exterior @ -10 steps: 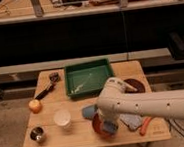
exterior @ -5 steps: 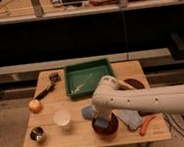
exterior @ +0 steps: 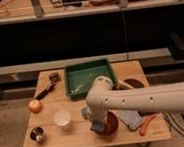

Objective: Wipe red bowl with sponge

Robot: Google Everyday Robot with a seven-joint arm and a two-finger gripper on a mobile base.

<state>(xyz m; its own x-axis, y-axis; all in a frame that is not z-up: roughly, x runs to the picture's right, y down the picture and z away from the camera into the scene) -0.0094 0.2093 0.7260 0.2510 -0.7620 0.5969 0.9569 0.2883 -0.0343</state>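
Camera view, and the white arm reaches in from the right, across the wooden counter, bending down at the middle. The gripper is low near the front edge, right over the left rim of the red bowl. Its fingers are narrow, closed on the blue sponge, and the sponge is touching the bowl's left side. The bowl sits close to the front edge, a little right of the middle, partly hidden under the arm.

Just right of the bowl, touching or nearly so, lies a pale grey-blue cloth. Further toward the front right corner there's an orange stick-shaped thing; I can't make out what it is. A dark maroon plate peeks out behind the arm near the right edge.

At the back edge, in the middle, sits a green tray. Over on the left is a white cup, well apart from the bowl. A small metal cup stands by the front left corner, an orange fruit at the left edge and a dark brush toward the back left corner.
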